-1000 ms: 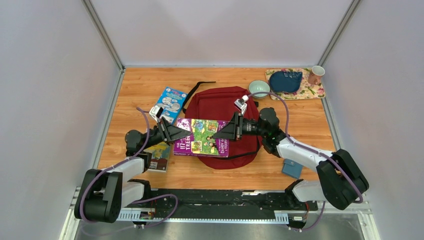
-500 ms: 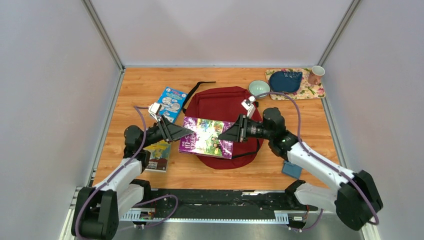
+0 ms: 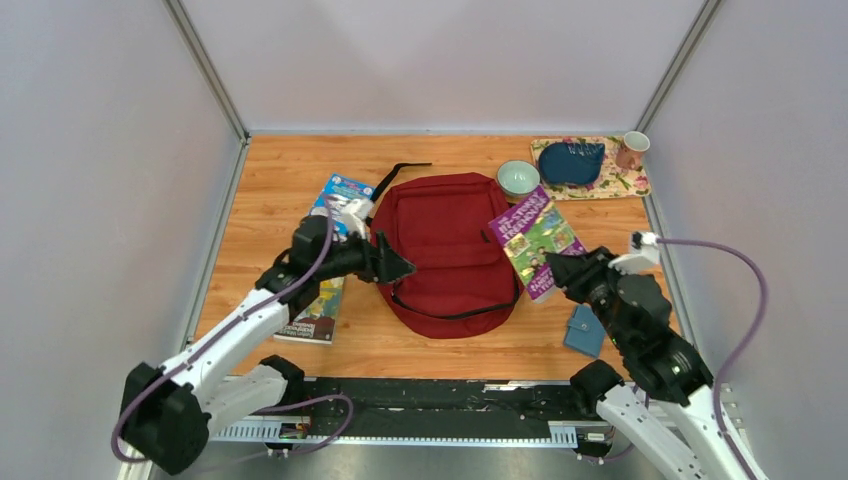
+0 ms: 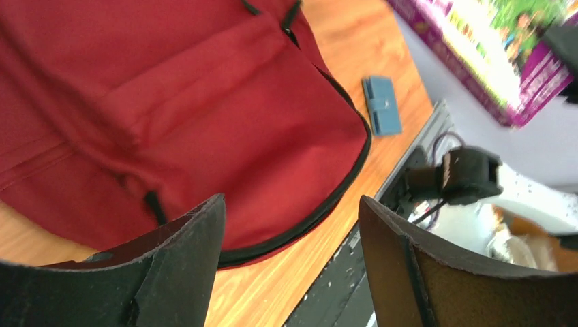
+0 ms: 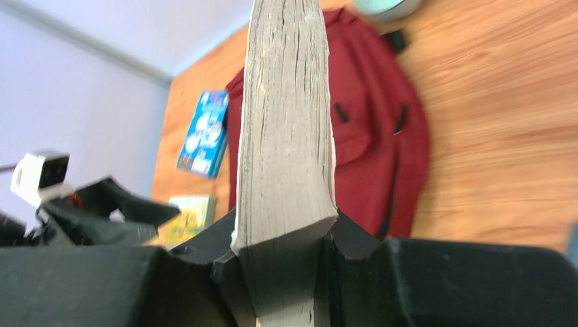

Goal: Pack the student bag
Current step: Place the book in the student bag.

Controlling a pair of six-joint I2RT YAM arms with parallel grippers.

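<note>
1. Blue wallet lies flat on the tabletop at the near right, just beside the right arm and apart from the bag.
2. Right fingers are clamped narrow on the near edge of a purple book. The right wrist view shows the book edge-on, page block up, with the fingers pressed on both covers. The book sits right of the bag; whether it touches the tabletop, cannot tell.
3. Left fingers stand wide apart and hold nothing, at the bag's left edge. In the left wrist view the fingers frame red fabric, with the wallet beyond.
4. A yellow-green book lies flat at the near left, partly under the left arm.
5. The student bag lies flat at mid-tabletop, front pocket up, between the two arms; one black strap trails off its far left corner.
6. A blue book lies far left of the bag, partly hidden by the left wrist.
7. A pale green bowl sits at the bag's far right corner.
8. Far right: a floral mat carries a dark blue pouch and a pink mug.
</note>
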